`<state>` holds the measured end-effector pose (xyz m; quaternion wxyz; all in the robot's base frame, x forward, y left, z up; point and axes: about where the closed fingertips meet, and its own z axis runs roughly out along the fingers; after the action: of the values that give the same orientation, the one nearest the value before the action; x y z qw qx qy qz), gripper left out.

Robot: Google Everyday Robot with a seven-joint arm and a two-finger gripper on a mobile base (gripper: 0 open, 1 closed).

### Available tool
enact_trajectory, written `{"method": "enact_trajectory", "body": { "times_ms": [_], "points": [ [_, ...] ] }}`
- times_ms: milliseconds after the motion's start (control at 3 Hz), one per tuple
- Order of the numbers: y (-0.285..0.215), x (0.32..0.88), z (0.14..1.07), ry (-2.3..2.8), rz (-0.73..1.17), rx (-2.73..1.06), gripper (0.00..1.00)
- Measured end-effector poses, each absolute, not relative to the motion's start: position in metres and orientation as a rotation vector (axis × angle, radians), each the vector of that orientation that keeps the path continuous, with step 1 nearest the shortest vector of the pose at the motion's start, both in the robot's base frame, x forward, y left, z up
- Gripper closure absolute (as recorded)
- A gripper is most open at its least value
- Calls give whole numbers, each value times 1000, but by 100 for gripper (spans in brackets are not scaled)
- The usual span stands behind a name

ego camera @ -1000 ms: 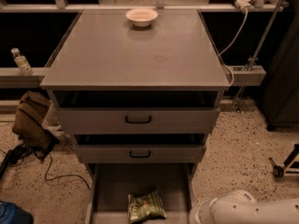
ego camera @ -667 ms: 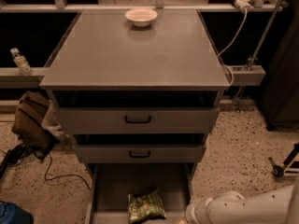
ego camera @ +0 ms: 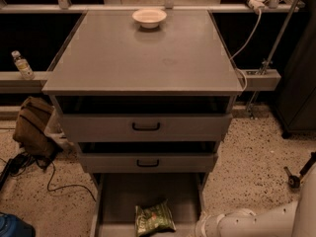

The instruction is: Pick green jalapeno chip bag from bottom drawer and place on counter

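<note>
The green jalapeno chip bag (ego camera: 154, 217) lies crinkled on the grey floor of the open bottom drawer (ego camera: 123, 196), near its front middle. The counter (ego camera: 143, 58) is the wide grey top of the cabinet above. My white arm (ego camera: 247, 223) reaches in from the lower right, and its end sits just right of the drawer's front right corner, close to the bag. The gripper itself is at the picture's bottom edge and its fingers show.
A white bowl (ego camera: 149, 17) stands at the back of the counter. The two upper drawers (ego camera: 146, 127) are slightly open. A brown bag (ego camera: 32, 127) and cables lie on the floor at left, and a bottle (ego camera: 22, 65) stands on a ledge. A cable hangs at right.
My arm has moved left along the bottom edge, toward the bottom drawer's front right corner and the chip bag. The bag and drawers have not moved.
</note>
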<state>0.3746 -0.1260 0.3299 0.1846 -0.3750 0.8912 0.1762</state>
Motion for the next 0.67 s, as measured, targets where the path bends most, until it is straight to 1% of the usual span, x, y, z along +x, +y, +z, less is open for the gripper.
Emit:
{"method": "enact_trajectory", "body": {
  "times_ms": [333,667],
  "points": [
    [-119,389,313,2436,503,-1046,0],
    [-109,432,287,2280,455,-1031,0]
  ]
}}
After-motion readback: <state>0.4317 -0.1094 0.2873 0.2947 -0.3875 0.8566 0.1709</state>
